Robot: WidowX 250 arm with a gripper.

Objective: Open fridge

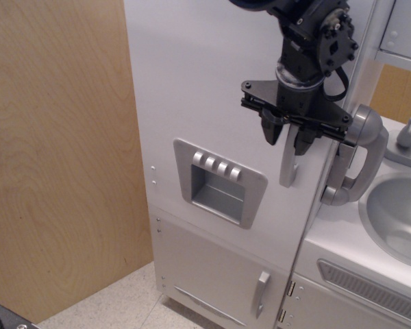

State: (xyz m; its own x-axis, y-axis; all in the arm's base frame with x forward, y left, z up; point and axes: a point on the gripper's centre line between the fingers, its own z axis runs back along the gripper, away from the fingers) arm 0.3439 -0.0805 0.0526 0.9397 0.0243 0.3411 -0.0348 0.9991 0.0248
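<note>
The fridge (pixel 192 82) is a tall white-silver toy unit. Its large door is closed and flush, with a recessed grey dispenser panel (pixel 219 184) and a row of buttons. The vertical grey handle (pixel 288 164) is at the door's right edge. My black gripper (pixel 287 136) comes down from above. Its two fingers sit on either side of the handle's upper part and are closed in against it. The top of the handle is hidden behind the fingers.
A smaller lower door with a short handle (pixel 261 291) sits below. To the right is a curved grey handle (pixel 362 161), a sink basin (pixel 401 219) and a faucet (pixel 407 131). A wooden panel (pixel 55 157) stands at the left.
</note>
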